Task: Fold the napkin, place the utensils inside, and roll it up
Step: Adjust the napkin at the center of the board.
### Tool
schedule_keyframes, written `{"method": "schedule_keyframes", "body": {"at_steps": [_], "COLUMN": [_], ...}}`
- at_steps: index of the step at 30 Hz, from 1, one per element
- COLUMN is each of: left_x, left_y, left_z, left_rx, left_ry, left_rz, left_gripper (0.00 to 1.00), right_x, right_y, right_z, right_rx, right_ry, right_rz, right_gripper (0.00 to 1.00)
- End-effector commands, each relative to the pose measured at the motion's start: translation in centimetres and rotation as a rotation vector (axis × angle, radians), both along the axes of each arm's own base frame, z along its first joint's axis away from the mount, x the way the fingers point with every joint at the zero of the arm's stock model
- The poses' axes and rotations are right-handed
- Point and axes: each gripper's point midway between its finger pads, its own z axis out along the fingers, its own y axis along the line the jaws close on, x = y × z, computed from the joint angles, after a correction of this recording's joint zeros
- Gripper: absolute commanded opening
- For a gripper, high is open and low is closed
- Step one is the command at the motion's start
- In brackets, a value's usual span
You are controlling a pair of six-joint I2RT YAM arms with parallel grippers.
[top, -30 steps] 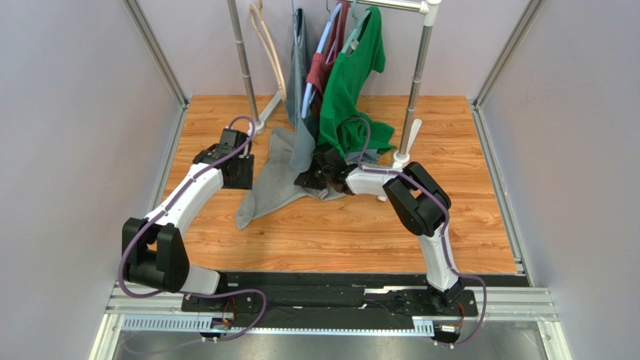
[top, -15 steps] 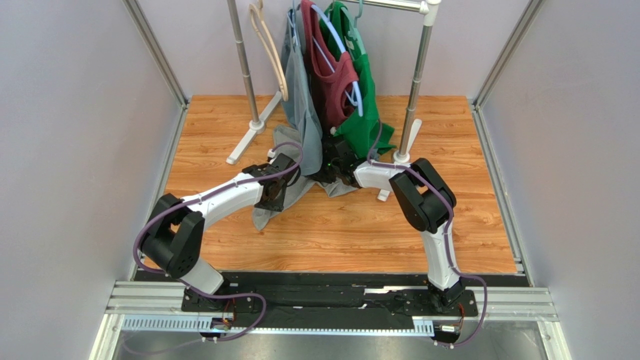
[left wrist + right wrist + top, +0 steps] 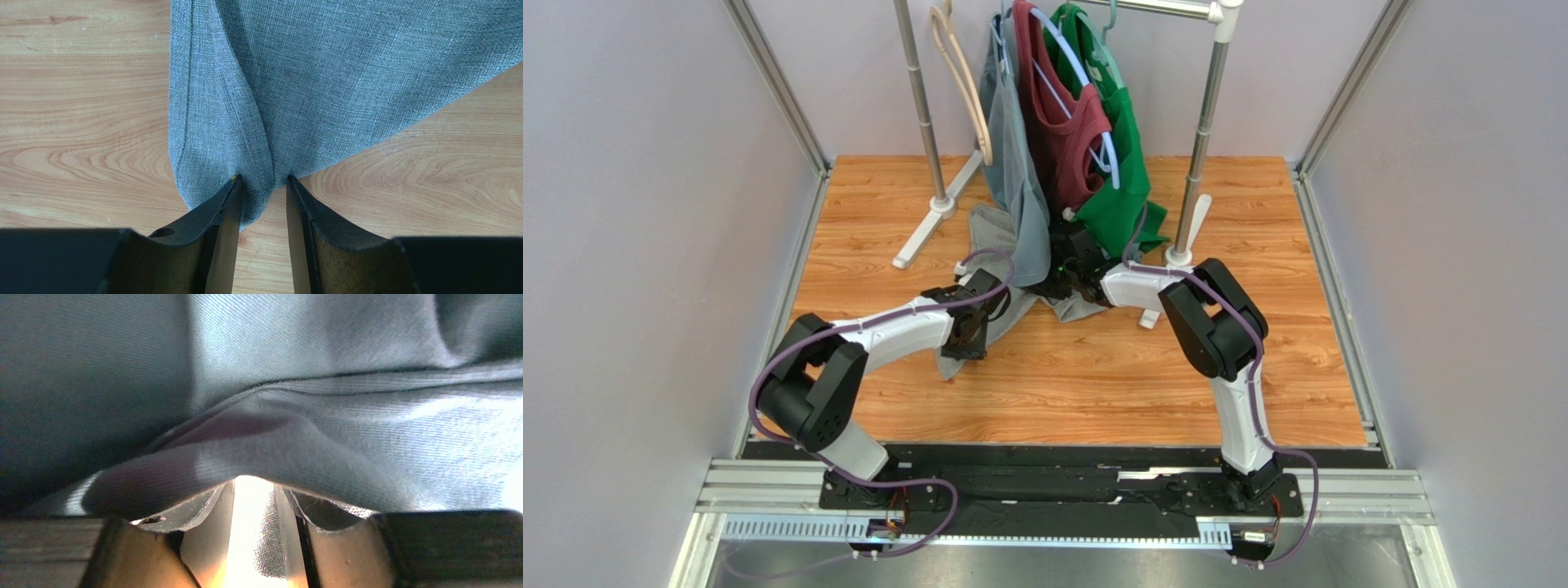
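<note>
So the setup was a wood-grain table [image 3: 1259, 368] boxed in by plain grey walls, with a clothes rack [image 3: 1201, 123] standing at the far end, the right gripper reaching in under it. A grey shirt [image 3: 1014, 147], a maroon tank top [image 3: 1069, 123] and a green shirt [image 3: 1120, 184] hung from it, plus one bare hanger [image 3: 965, 86] off to the side. The napkin [image 3: 368, 73] was lying rumpled on the wood right under those clothes, and both arms had reached in to it from opposite ends. The left gripper [image 3: 263, 184] had its two dark fingers [image 3: 224, 211] part open around the near corner of the cloth. A puckered fold sat loose between the tips, creases fanned out ahead of them, and the rest of the grey weave spread away forward and to the right of the jaws. Bare wood showed on either side of the fingers and just beneath that bit. The right gripper [image 3: 255, 490] was pretty much buried: grey fabric draped over its fingertips and filled everything in front of it. A brightly lit strip of cloth ran down between its fingers [image 3: 205, 514], so it looked clamped on a fold of the napkin, jaws only partway together. No utensils showed up in any of the views.
</note>
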Motion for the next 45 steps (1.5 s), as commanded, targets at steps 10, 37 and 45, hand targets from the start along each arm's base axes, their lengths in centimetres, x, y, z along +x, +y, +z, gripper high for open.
{"method": "schedule_keyframes", "body": {"at_steps": [10,37,45], "left_x": [-0.4,-3.8,-3.1], "left_y": [1.5,8.0,5.2], "left_z": [-0.1,2.3,4.8], "left_rx": [0.071,-0.023,-0.188], "left_ry": [0.015,-0.024,-0.135], "left_rz": [0.038,0.323,0.255], "left_gripper": [0.17,0.38,0.45], "right_x": [-2.2,-2.2,-2.1], "right_y": [-4.3,-5.4,-5.2], "right_z": [-4.8,-5.8,-5.6], "right_rx": [-0.171,-0.196,-0.189], "right_ry": [0.136,0.159,0.158], "right_rz": [-0.068,-0.082,-0.077], "right_gripper": [0.37,0.36,0.36]}}
